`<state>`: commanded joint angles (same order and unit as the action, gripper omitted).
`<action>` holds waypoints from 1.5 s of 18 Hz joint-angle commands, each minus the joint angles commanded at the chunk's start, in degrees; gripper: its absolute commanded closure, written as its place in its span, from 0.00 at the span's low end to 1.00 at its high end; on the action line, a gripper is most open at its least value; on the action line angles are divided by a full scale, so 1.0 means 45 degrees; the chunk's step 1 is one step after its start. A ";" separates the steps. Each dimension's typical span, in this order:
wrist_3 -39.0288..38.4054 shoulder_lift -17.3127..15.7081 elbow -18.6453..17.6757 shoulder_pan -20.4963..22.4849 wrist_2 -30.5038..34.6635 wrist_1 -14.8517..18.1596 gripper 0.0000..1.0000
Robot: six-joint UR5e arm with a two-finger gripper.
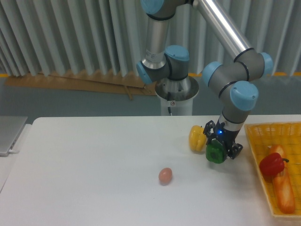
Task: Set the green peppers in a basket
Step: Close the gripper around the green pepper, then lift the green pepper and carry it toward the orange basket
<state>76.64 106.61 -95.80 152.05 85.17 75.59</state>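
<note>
The green pepper (215, 153) is dark green and glossy, at the right of the table, next to the yellow pepper (197, 138). My gripper (221, 147) comes down from above and its black fingers sit on both sides of the green pepper, shut on it. I cannot tell whether the pepper rests on the table or is slightly lifted. The yellow-orange lattice basket (254, 141) stands at the table's right edge, just right of the gripper.
In the basket lie a red pepper (272, 164) and a long bread-like item (284, 186). A small brown egg-like object (165, 175) lies mid-table. A grey laptop corner (9, 134) is at the left edge. The arm's base (176, 94) stands behind the table.
</note>
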 joint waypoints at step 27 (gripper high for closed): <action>0.2692 -0.0158 0.2108 0.2263 -0.0430 0.1465 0.98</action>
<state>88.75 105.90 -86.31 162.23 83.23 82.18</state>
